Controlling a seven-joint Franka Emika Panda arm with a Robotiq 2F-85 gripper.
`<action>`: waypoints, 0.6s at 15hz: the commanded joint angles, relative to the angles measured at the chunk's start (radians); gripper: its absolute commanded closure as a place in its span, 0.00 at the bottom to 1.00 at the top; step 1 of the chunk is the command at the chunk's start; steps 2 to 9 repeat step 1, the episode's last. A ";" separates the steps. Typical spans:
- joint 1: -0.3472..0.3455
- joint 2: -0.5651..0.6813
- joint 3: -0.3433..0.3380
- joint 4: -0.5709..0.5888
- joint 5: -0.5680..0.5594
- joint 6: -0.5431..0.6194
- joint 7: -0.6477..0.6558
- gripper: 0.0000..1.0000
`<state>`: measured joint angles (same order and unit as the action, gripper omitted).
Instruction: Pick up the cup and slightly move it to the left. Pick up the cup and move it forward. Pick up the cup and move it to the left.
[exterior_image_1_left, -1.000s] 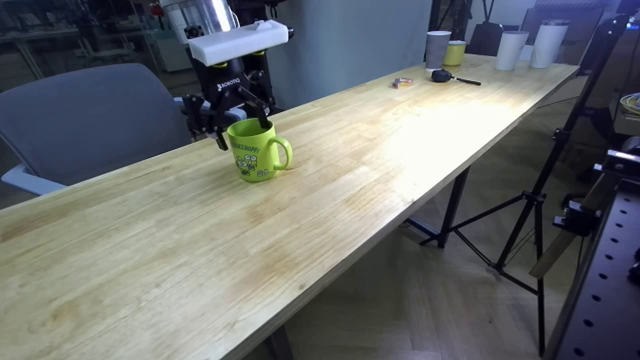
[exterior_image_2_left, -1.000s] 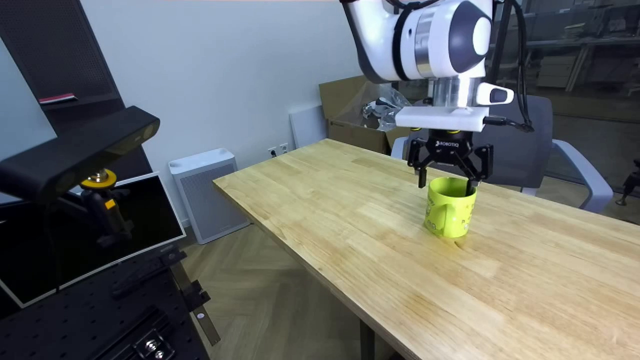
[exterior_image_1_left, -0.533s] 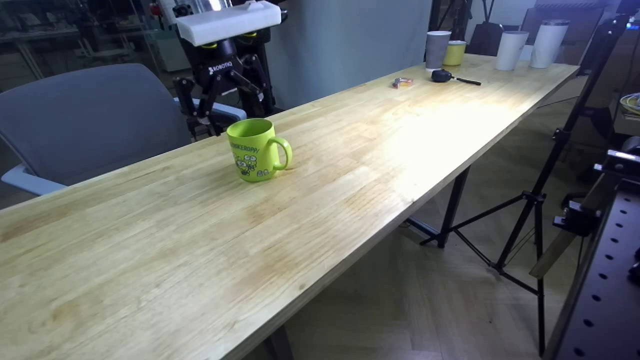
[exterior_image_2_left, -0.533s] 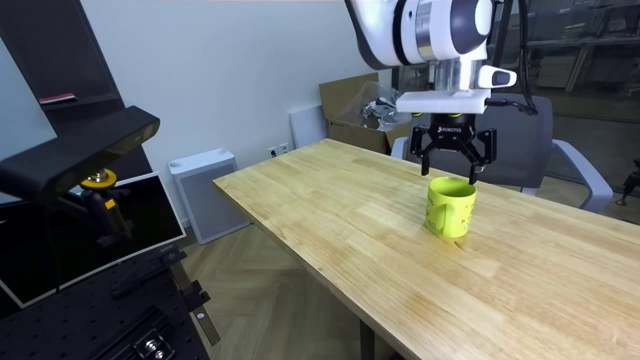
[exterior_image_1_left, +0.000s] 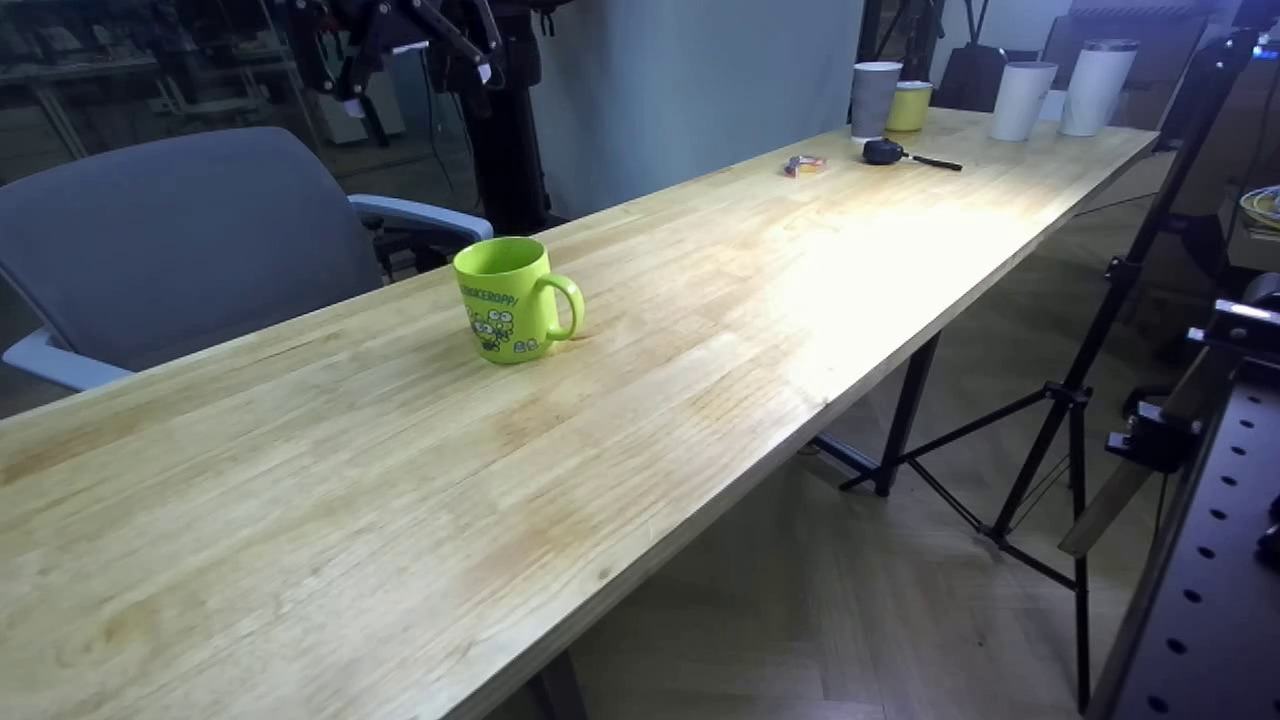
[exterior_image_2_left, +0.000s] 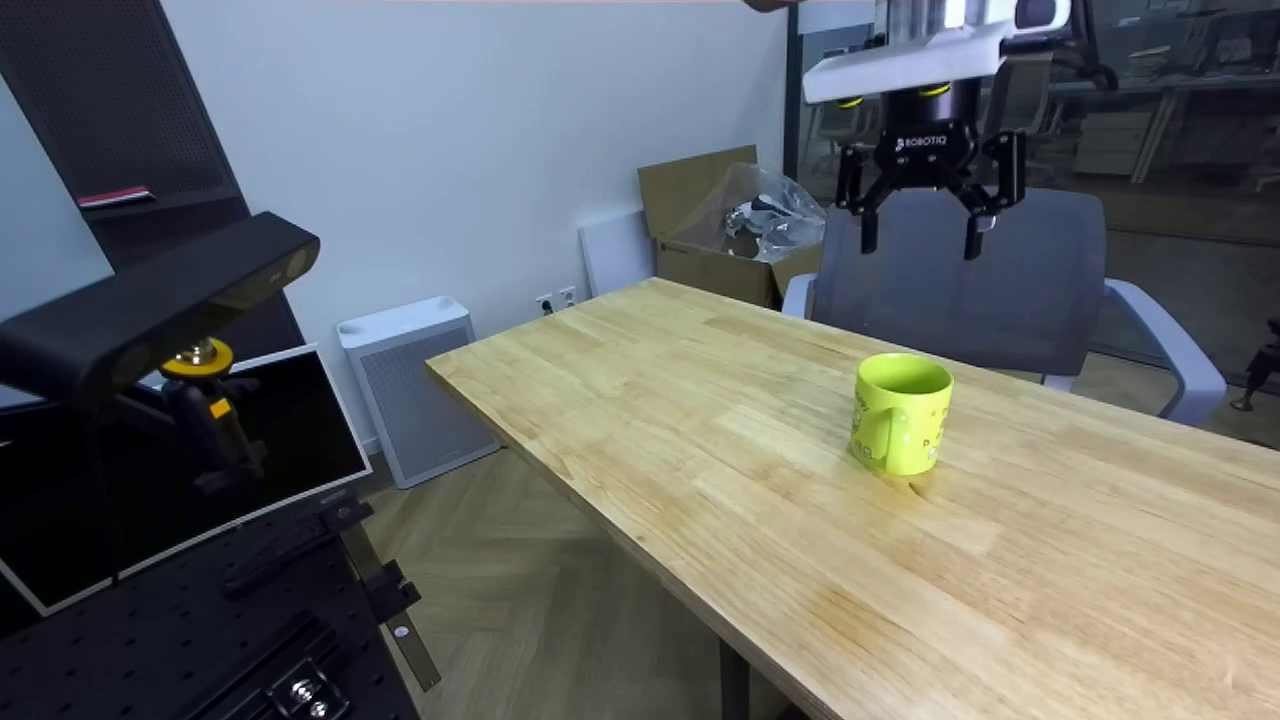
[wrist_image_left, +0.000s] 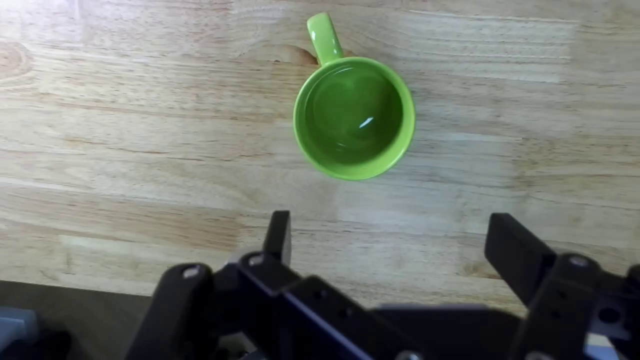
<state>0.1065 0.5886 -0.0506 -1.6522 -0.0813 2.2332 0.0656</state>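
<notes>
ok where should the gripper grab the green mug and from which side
Probably by the rim, at right in the wrist view, coming straight down: the green mug stands upright, mouth open, so it could be pinched inside and out. That suits how the open gripper is turned and avoids the handle.

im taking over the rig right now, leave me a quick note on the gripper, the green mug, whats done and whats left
Gripper: jaws open, holding nothing, raised above the table.
Green mug: upright on the table, toward the chair side, clear of the jaws; in the wrist view its handle points away from the gripper.
Done: mug stands free; the pictures don't settle which of the three moves are finished.
Left: check the count; if any remain, probably lower to the mug, grip it and make that move.
</notes>
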 joint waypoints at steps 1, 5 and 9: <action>-0.013 -0.012 0.015 0.002 -0.010 -0.013 0.007 0.00; -0.013 -0.012 0.015 0.002 -0.010 -0.013 0.007 0.00; -0.013 -0.012 0.015 0.002 -0.010 -0.013 0.007 0.00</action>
